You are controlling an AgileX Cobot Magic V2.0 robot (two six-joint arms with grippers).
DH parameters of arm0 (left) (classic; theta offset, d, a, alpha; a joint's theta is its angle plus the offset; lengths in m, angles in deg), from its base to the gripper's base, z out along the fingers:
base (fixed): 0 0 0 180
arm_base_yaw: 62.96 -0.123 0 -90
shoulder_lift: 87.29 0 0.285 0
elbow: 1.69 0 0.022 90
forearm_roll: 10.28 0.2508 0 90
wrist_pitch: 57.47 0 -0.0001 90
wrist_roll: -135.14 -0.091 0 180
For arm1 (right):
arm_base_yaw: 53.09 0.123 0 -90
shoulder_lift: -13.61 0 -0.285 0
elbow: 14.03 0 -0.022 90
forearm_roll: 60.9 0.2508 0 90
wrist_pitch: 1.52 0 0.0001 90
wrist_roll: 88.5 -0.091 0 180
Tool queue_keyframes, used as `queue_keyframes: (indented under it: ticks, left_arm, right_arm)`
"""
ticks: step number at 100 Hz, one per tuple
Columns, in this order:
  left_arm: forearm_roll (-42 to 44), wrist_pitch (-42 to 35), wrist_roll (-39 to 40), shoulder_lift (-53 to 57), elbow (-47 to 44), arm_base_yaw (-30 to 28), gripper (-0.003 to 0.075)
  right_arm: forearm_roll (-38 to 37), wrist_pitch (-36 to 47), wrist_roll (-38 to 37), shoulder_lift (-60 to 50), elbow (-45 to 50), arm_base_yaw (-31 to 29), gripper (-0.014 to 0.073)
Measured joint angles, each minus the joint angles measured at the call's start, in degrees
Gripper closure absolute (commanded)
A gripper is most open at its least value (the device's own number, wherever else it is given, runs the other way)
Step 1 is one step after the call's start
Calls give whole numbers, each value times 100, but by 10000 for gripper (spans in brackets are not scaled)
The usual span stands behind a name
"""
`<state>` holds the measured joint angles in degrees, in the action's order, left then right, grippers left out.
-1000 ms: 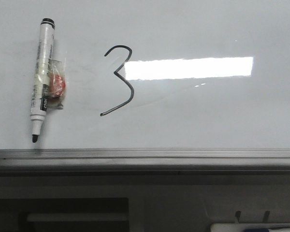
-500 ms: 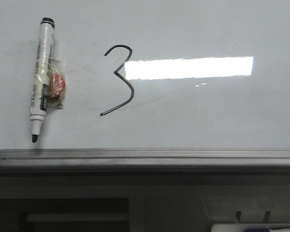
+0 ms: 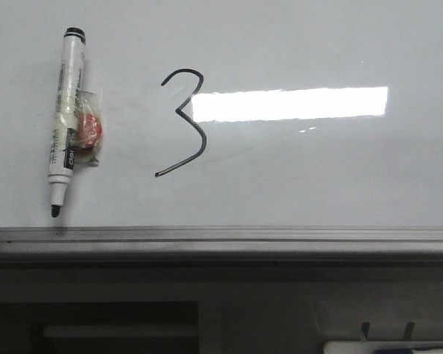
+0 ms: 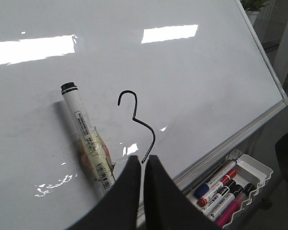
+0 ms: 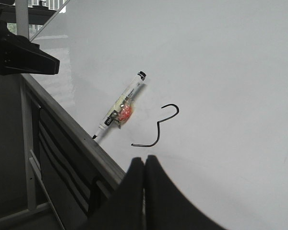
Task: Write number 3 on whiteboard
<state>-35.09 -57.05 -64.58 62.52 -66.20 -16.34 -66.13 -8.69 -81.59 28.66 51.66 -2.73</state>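
The number 3 point(image 3: 183, 122) is drawn in thin black marker on the whiteboard point(image 3: 317, 184), left of the bright light reflection. It also shows in the left wrist view point(image 4: 138, 123) and the right wrist view point(image 5: 159, 125). A white marker point(image 3: 65, 118) with its black tip bare lies on the board left of the 3, with a red-and-clear taped piece on its side. My left gripper point(image 4: 142, 160) is shut and empty, away from the board, near the 3's tail in its view. My right gripper point(image 5: 144, 160) is shut and empty, off the board. Neither gripper shows in the front view.
The grey metal bottom rail point(image 3: 221, 240) runs along the board's lower edge. A white tray point(image 4: 230, 189) with several markers hangs below the rail. A dark arm part point(image 5: 19, 55) sits beyond the board's edge in the right wrist view.
The marker and the 3 appear shifted a hair to the right in the front view; otherwise nothing has visibly changed.
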Motion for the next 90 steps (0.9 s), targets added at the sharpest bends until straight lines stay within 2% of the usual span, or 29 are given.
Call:
queue_keyframes:
  ticks: [13, 32, 46, 72, 80, 90]
  left_arm:
    - [0, 35, 0, 25, 0, -477, 741]
    - [0, 167, 0, 345, 0, -1949, 741]
    - [12, 167, 0, 446, 0, -2801, 741]
    - [51, 167, 0, 671, -10, -3395, 741]
    - [442, 167, 116, 972, -32, -3585, 741]
    - [1149, 200, 748, 1296, -154, -3879, 741]
  right_arm:
    - [0, 0, 0, 0, 0, 0, 655]
    - [0, 0, 0, 0, 0, 0, 655]
    - [0, 0, 0, 0, 0, 0, 655]
    - [0, 0, 0, 0, 0, 0, 655]
    - [0, 0, 0, 0, 0, 0, 655]
    - [0, 0, 0, 0, 0, 0, 655]
